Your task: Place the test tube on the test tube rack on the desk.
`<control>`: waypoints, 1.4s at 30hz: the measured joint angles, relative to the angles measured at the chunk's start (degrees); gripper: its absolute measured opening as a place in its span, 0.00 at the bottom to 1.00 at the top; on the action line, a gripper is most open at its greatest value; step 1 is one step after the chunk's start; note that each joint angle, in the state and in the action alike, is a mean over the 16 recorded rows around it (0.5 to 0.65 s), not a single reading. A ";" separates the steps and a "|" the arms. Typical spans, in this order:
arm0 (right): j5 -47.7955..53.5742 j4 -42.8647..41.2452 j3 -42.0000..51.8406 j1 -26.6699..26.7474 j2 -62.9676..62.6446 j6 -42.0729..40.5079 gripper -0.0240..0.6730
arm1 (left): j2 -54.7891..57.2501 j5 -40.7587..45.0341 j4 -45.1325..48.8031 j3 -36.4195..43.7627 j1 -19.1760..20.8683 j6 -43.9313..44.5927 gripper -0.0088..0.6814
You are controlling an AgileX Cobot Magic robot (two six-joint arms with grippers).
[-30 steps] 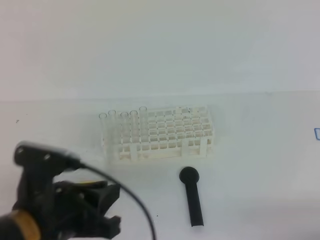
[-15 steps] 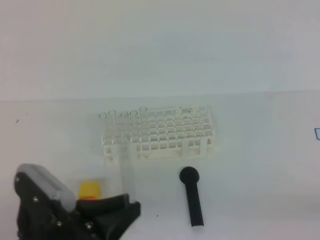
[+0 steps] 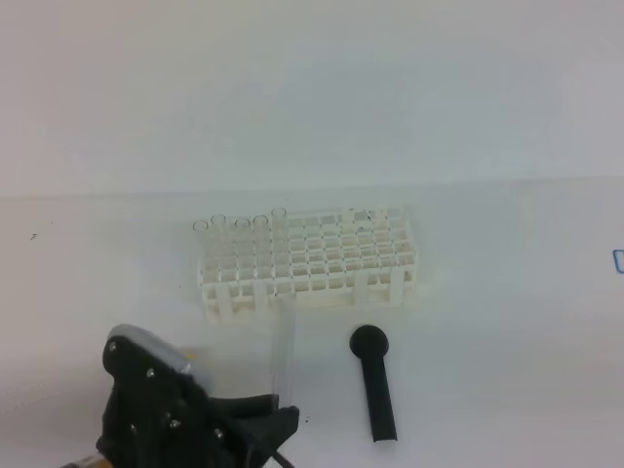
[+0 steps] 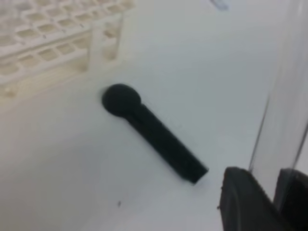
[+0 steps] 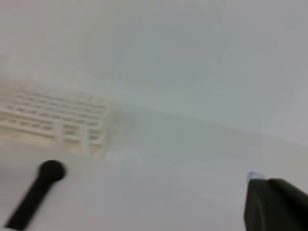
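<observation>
My left gripper (image 3: 276, 421) sits at the bottom left of the high view, shut on a clear test tube (image 3: 284, 349) that stands nearly upright in front of the white test tube rack (image 3: 322, 261). In the left wrist view the tube (image 4: 288, 101) rises between the dark fingertips (image 4: 244, 198) at the right edge, with the rack (image 4: 45, 53) at top left. Several more tubes (image 3: 240, 244) stand in the rack's left end. The rack (image 5: 57, 119) also shows in the right wrist view. The right gripper (image 5: 275, 206) shows only as a dark shape at bottom right there.
A black round-headed tool (image 3: 375, 382) lies on the white desk (image 3: 507, 322) just right of the held tube and in front of the rack; it also shows in the left wrist view (image 4: 153, 138) and the right wrist view (image 5: 34, 191). A white wall stands behind the desk.
My left gripper has moved to the right and turned, carrying the tube from the rack's left front corner towards the black tool. Rack and tool have not moved.
</observation>
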 joint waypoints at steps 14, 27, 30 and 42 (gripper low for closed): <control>11.09 46.59 -0.84 12.29 13.14 -47.74 0.03 | 12.03 -25.66 -12.32 -0.08 0.07 21.82 0.18; 12.34 63.00 -2.83 23.34 32.12 -59.51 0.03 | 23.02 -36.30 -3.01 -0.12 0.10 21.59 0.18; 13.16 65.45 -4.04 23.67 37.07 -63.82 0.03 | 23.89 -36.26 -2.37 -0.12 0.10 20.59 0.18; 16.74 72.32 -11.55 25.05 55.17 -82.70 0.19 | 24.28 -36.26 -5.34 -0.12 0.10 18.69 0.18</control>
